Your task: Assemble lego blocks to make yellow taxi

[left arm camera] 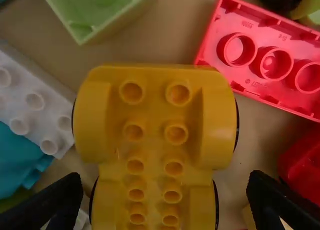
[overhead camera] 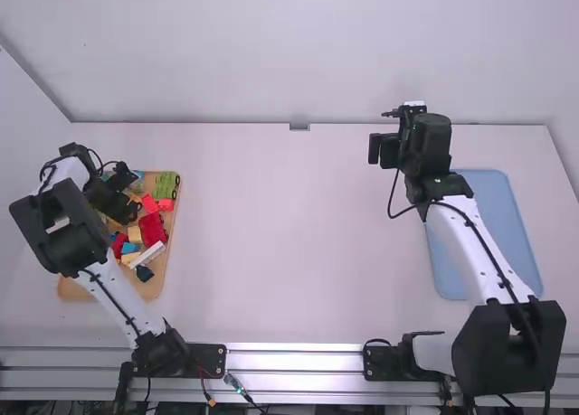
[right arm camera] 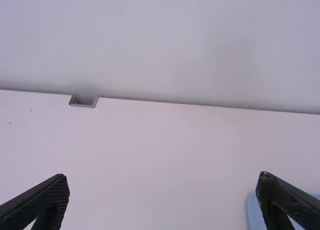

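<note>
My left gripper (overhead camera: 125, 209) is low over the wooden tray (overhead camera: 72, 290) of loose blocks at the table's left. In the left wrist view my left gripper (left arm camera: 162, 197) is open, its fingers on either side of a yellow wheeled car base (left arm camera: 155, 140) with two rows of studs, a gap on each side. Around that base lie a red brick (left arm camera: 270, 57), a green brick (left arm camera: 95, 12), a white brick (left arm camera: 35, 97) and a teal one (left arm camera: 17, 160). My right gripper (overhead camera: 375, 149) is raised over the table's right; in the right wrist view my right gripper (right arm camera: 164, 190) stands open and holds nothing.
A light blue tray (overhead camera: 509, 225) lies at the right, partly under the right arm. The wooden tray also holds a green wheeled piece (overhead camera: 166, 185) and several other blocks. A wall (overhead camera: 298, 53) rises behind the table's far edge.
</note>
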`<action>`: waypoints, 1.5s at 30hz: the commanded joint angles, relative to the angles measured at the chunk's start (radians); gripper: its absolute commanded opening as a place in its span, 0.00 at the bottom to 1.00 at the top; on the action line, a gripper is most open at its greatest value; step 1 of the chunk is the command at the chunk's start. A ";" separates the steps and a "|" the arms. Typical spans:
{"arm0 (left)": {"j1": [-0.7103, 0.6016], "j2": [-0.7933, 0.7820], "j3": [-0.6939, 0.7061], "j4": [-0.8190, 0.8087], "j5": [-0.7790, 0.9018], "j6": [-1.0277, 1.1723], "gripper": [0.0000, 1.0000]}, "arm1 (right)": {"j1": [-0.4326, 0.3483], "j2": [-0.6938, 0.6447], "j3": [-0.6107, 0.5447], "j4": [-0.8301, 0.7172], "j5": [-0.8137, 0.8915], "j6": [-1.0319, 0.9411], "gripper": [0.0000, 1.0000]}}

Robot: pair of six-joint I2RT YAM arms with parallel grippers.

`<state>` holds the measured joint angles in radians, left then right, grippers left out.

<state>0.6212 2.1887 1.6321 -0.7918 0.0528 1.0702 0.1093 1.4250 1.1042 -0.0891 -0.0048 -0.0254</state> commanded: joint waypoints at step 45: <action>0.008 -0.005 0.127 -0.139 -0.029 -0.209 0.36 | 0.002 0.011 0.040 0.004 0.006 0.003 0.99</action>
<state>0.6292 2.1983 1.6920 -0.9108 -0.0063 0.9325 0.1093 1.4250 1.1042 -0.0875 0.0021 -0.0296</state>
